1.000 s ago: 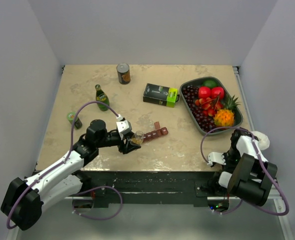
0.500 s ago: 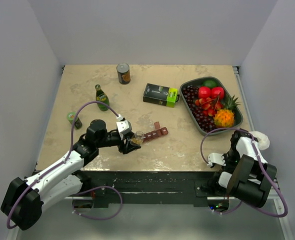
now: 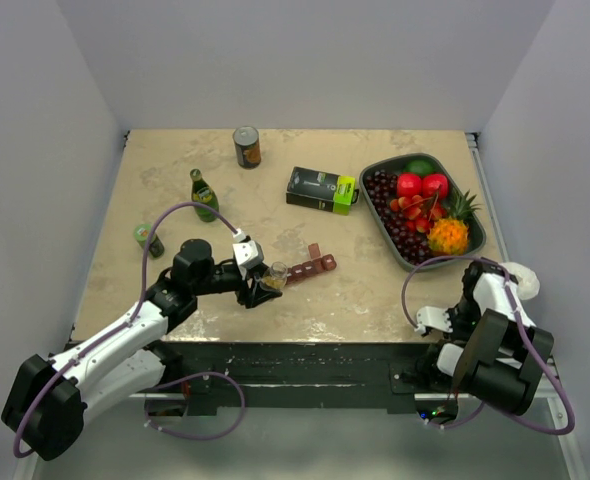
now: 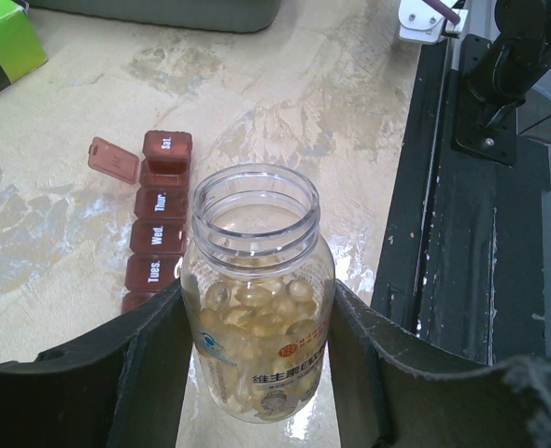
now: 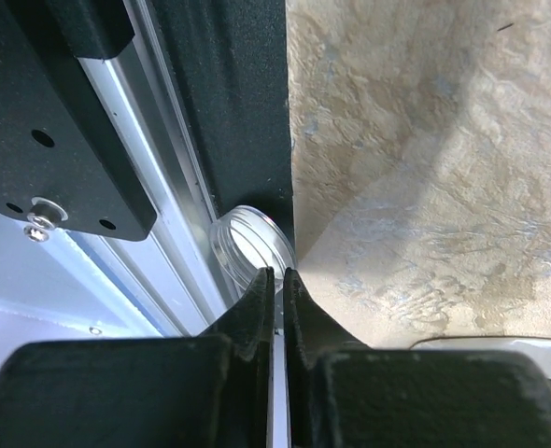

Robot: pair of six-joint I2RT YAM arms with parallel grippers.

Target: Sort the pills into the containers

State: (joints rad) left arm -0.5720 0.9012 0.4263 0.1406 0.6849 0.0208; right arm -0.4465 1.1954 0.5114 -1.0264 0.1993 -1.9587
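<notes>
Being grasped by left fingers [image 4: 149, 359] just short of the containers [image 4: 159, 233] is a pill bottle [image 4: 257, 308]; right fingers [image 5: 257, 303] are being clenched at the surface [image 5: 425, 187] edge.

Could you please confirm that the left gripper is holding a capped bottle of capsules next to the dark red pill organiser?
Not quite: the bottle has no cap. Its mouth stands open, as the left wrist view shows. The rest holds: the left gripper is shut on it, next to the dark red pill organiser.
</notes>
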